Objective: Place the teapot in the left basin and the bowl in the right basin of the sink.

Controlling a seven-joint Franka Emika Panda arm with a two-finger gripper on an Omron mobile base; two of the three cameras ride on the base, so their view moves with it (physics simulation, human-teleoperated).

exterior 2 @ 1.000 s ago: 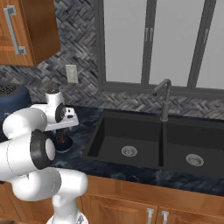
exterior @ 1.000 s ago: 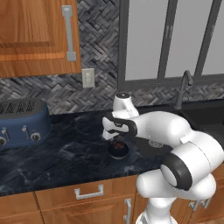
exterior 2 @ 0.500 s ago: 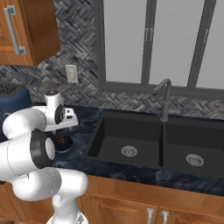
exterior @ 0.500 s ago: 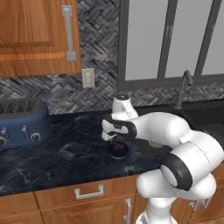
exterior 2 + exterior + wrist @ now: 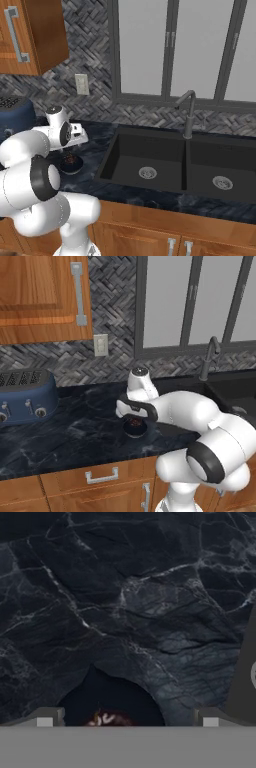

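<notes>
The teapot (image 5: 135, 426) sits on the dark marble counter (image 5: 75, 431), left of the sink (image 5: 170, 160) and close to it. It is a small squat dark pot with a reddish tint on top. The claw (image 5: 134, 417) hangs right above it, pointing down, its jaws spread wide with nothing between them. Whether the fingers touch the pot cannot be told from the base views.

In the hand view the teapot (image 5: 107, 704) lies at the bottom, between the two fingertips (image 5: 45, 719), which stand to either side of it and apart from its round body. Veined marble spreads beyond it.

From the right base view the teapot (image 5: 71, 163) shows just beneath the white wrist, near the counter's front edge. The left basin (image 5: 142, 162) and the right basin (image 5: 220, 172) are both black, each with a silver drain, parted by a divider under the grey faucet (image 5: 187, 112).

A blue toaster (image 5: 25, 396) stands at the far left of the counter against the herringbone backsplash (image 5: 115, 361), below a wooden cabinet (image 5: 40, 296). A wall outlet (image 5: 100, 345) sits between toaster and arm
</notes>
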